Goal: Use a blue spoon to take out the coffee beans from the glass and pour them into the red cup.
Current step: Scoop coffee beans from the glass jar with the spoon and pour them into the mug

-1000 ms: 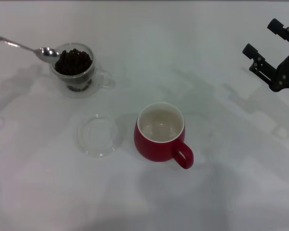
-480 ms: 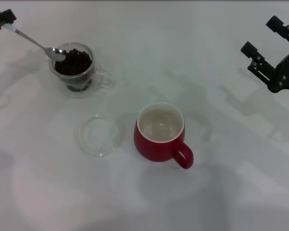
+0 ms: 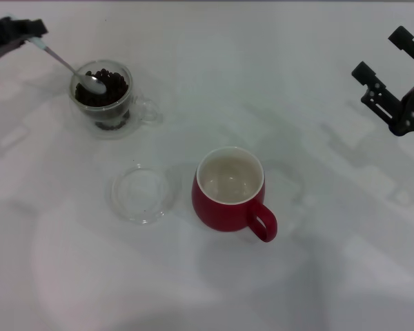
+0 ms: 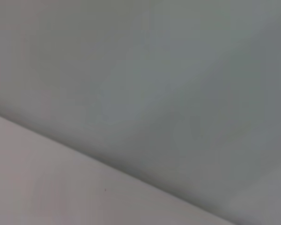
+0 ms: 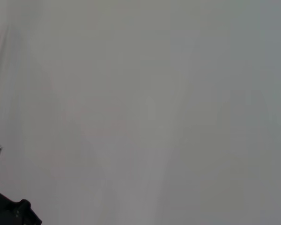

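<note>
My left jaws are clenched on the pale handle end of the blue spoon (image 3: 69, 65); my left gripper (image 3: 29, 31) sits at the far left corner of the table (image 3: 297, 276), above and outward of the glass (image 3: 105, 96). My right gripper (image 3: 390, 72) hangs at the far right edge, well apart from everything, its two black fingers spread and holding nothing.

The spoon is slim, with a thin metal stem slanting down to a shiny oval bowl that rests on top of the coffee beans (image 3: 107, 89). The beans are small, dark and glossy, heaped inside the glass, a clear double-walled cup with a little clear handle facing the right. The red cup (image 3: 231, 193) is rounded glazed ceramic, cream-white inside, its loop handle pointing toward me and to the right; it stands near the table's middle, apart from the glass.

Between the two, nearer me, lies a flat shallow clear glass dish (image 3: 143, 193), just beside the red cup. The table is plain white and smooth.
</note>
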Action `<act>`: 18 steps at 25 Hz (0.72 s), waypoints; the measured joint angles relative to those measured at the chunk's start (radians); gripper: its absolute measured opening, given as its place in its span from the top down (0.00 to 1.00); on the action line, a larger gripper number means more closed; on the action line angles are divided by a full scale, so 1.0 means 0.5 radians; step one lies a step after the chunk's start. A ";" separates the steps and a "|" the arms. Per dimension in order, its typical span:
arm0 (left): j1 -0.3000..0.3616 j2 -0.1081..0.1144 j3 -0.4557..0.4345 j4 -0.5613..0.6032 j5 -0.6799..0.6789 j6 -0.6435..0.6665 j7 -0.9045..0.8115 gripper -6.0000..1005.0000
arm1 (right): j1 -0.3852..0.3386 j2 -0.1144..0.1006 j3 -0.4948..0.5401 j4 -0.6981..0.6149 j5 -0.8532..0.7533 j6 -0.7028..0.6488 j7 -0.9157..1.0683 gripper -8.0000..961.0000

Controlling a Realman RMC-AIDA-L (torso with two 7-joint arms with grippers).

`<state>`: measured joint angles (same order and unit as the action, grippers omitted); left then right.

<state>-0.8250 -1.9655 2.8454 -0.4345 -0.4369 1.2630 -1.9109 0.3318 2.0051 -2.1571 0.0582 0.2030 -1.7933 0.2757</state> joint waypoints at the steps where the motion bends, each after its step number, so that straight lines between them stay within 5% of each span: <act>1: -0.014 -0.013 0.000 0.003 0.015 -0.021 0.003 0.87 | -0.002 0.000 0.000 0.000 0.008 0.001 0.001 0.26; 6: -0.052 -0.060 0.000 0.030 0.053 -0.068 0.018 0.87 | 0.001 -0.001 0.001 0.000 0.024 0.003 0.003 0.26; 18: 0.053 -0.081 -0.003 0.137 -0.060 -0.103 -0.002 0.87 | 0.014 -0.001 0.001 0.000 0.027 0.013 0.004 0.26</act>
<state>-0.7983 -2.0062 2.8441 -0.3661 -0.4667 1.2113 -1.9121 0.3390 2.0048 -2.1567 0.0582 0.2164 -1.7869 0.2777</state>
